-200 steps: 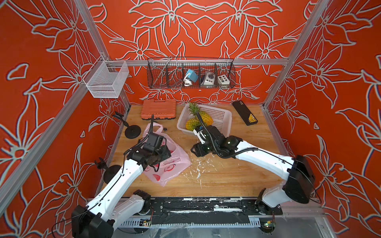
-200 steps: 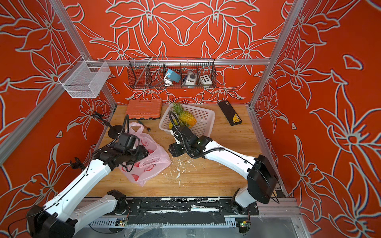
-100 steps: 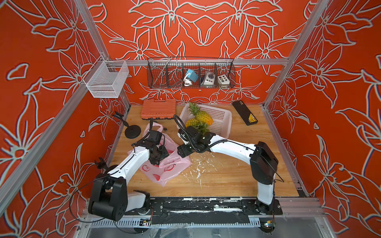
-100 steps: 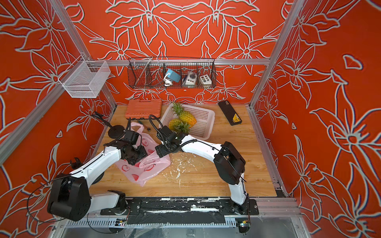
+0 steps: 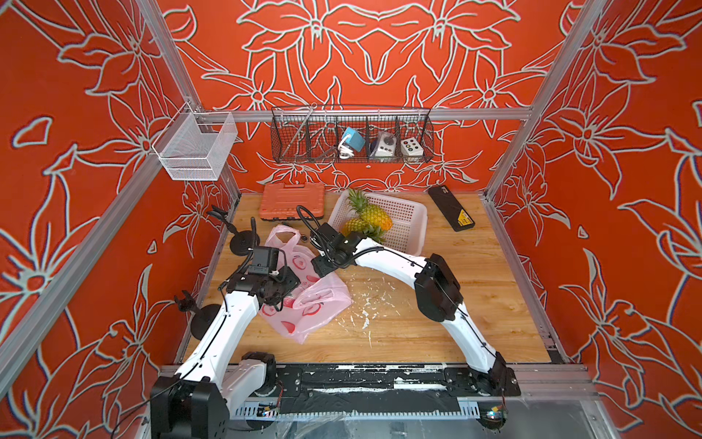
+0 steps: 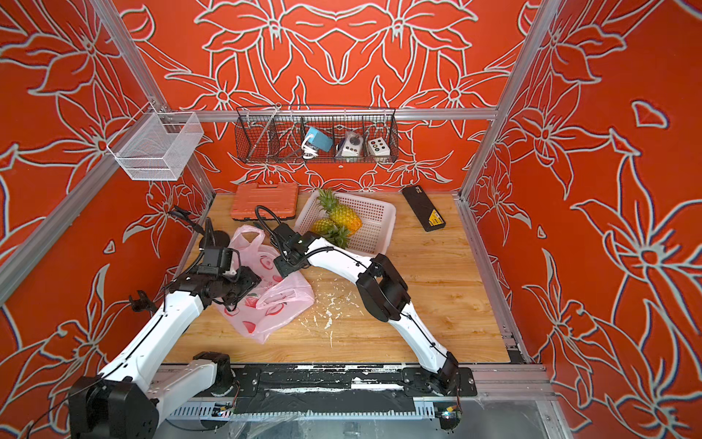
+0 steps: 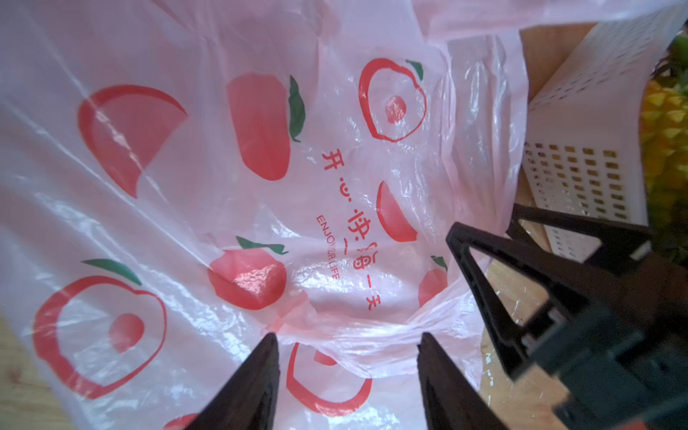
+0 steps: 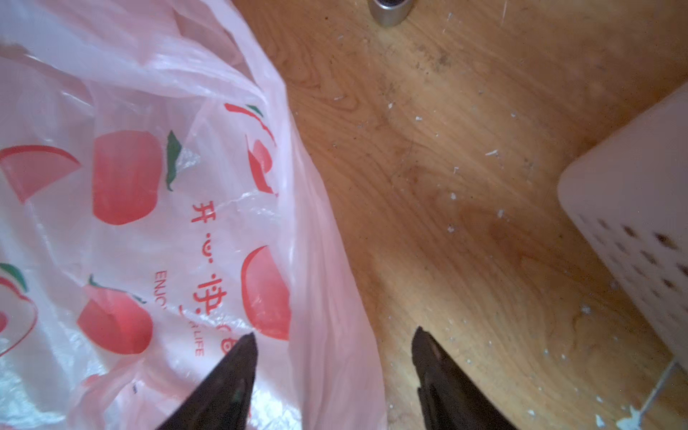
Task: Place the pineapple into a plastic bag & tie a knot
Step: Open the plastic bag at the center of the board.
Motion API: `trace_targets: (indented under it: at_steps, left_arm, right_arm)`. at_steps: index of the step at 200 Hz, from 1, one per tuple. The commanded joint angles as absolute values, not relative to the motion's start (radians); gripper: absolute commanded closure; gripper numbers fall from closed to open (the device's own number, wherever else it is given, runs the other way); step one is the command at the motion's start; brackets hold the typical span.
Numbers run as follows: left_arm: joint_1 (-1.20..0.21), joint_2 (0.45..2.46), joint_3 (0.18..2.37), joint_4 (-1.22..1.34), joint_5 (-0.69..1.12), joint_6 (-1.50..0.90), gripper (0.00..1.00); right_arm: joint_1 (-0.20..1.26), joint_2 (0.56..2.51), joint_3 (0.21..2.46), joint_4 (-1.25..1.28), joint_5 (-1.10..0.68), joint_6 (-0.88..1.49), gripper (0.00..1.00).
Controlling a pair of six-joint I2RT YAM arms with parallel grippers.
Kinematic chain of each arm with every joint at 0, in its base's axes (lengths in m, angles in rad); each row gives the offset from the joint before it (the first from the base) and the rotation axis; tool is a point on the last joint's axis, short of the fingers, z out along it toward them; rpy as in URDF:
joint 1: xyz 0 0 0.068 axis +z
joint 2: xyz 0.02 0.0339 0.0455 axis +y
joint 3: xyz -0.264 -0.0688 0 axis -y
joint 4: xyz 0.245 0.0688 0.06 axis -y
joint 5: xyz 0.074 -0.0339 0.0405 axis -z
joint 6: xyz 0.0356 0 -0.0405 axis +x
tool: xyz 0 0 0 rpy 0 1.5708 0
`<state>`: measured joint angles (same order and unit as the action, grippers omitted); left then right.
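The wooden desk [image 5: 437,304] carries the thin pale-pink plastic bag [image 5: 311,300] printed with red peaches, lying flat and empty left of centre in both top views. To open it well, you should pinch only the upper film layer near the mouth and lift slowly. Your left hand [image 7: 346,357] is spread over a fold of the bag, pinching nothing. Your right hand [image 8: 333,357] is also spread, astride the bag's edge. The white perforated plastic basket [image 5: 408,216], above centre, holds two yellow pineapples [image 5: 374,218].
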<state>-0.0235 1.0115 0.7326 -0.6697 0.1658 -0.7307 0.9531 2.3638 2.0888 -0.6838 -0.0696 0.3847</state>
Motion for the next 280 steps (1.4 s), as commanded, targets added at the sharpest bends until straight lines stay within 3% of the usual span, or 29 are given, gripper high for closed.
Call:
trace_targets:
  at_steps: [1,26,33,80,146,221,280]
  left_arm:
    - [0.0,0.998,0.723,-0.696,0.216,-0.735,0.38]
    - [0.011,1.025,0.743,-0.675,0.269,-0.719,0.34]
    - [0.009,1.043,0.753,-0.669,0.28,-0.718,0.33]
    - [0.015,1.147,0.846,-0.624,0.345,-0.722,0.3]
    - [0.018,1.21,0.944,-0.581,0.421,-0.741,0.28]
    - [0.017,1.003,0.917,-0.598,0.449,-0.796,0.28]
    - [0.017,1.063,0.896,-0.625,0.505,-0.737,0.31]
  right_arm:
    - [0.923,2.419,2.179,-0.744,-0.085,0.38,0.5]
    - [0.907,2.41,2.193,-0.739,-0.156,0.389,0.93]
    - [0.907,2.379,2.16,-0.715,-0.184,0.391,1.0]
    - [0.907,2.088,1.855,-0.469,-0.393,0.427,1.0]
    - [0.908,1.904,1.651,-0.273,-0.712,0.489,1.0]
    - [0.907,1.895,1.645,-0.288,-0.704,0.507,1.0]
    - [0.907,1.884,1.648,-0.25,-0.716,0.551,1.0]
